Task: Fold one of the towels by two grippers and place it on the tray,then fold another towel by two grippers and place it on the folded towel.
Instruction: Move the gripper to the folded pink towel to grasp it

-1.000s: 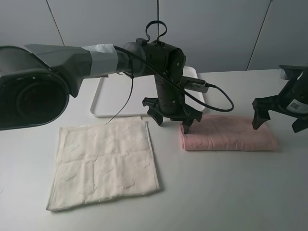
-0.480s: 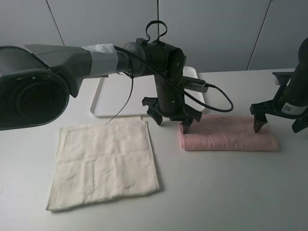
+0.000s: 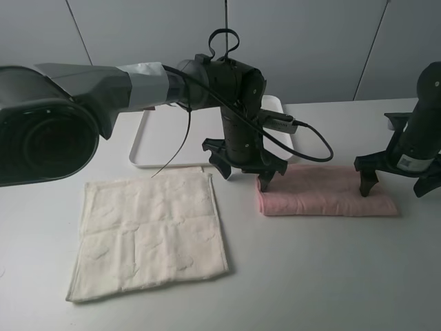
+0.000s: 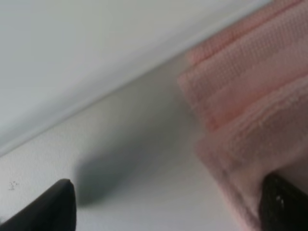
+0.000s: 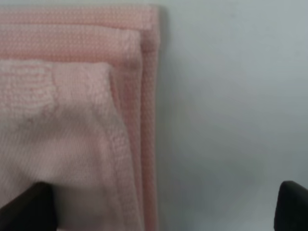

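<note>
The pink towel (image 3: 327, 191) lies folded into a long strip on the table, right of centre. My left gripper (image 3: 247, 178) stands open at its left end, one fingertip (image 3: 265, 185) on the towel's corner, the other off the cloth. My right gripper (image 3: 393, 192) stands open over the right end, one fingertip (image 3: 365, 190) on the cloth. In the left wrist view the left gripper (image 4: 166, 211) straddles the towel's end (image 4: 250, 96). In the right wrist view the right gripper (image 5: 161, 211) straddles the layered towel edge (image 5: 72, 120). The cream-white towel (image 3: 148, 234) lies flat at front left. The white tray (image 3: 172, 138) sits behind, partly hidden by the left arm.
The left arm's thick grey link (image 3: 83, 96) and black cable (image 3: 310, 134) reach across the tray and the table's middle. Bare table shows in front of the pink towel and to its right.
The right gripper has come left and down onto the pink towel's right end. The left gripper and both towels have stayed where they were.
</note>
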Controlling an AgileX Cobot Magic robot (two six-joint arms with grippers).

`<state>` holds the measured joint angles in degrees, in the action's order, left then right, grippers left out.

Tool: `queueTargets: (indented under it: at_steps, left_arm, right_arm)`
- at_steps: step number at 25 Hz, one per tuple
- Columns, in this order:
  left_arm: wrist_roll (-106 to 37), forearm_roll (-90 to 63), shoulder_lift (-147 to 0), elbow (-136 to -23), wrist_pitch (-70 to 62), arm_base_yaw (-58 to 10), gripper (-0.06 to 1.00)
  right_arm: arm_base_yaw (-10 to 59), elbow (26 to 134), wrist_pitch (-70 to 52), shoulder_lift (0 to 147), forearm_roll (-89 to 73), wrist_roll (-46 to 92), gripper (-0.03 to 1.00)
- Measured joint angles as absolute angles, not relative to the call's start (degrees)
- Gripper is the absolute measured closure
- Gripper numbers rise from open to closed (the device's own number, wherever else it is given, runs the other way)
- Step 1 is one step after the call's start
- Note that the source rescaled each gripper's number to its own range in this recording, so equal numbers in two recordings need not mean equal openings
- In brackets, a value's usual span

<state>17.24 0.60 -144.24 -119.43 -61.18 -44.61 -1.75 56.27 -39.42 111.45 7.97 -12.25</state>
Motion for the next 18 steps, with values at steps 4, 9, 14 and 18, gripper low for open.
queueTargets:
  at_steps: [4,9,14,18]
  left_arm:
    - [16.8,0.7,-144.2,-119.4,-61.2,-44.6,-0.04]
    - [16.6,0.7,-144.2,-119.4,-61.2,-44.6,-0.04]
    - [16.5,0.7,-144.2,-119.4,-61.2,-44.6,-0.04]
    - [16.5,0.7,-144.2,-119.4,-61.2,-44.6,-0.04]
  right_arm:
    - [-1.7,56.4,-39.4,112.0,7.7,-12.2,-0.01]
    - [-1.7,56.5,-39.3,112.2,7.3,-12.2,-0.01]
    - [-1.7,56.5,-38.9,112.2,6.9,-12.2,-0.01]
    - [-1.7,56.5,-38.6,112.4,6.2,-12.2,0.13]
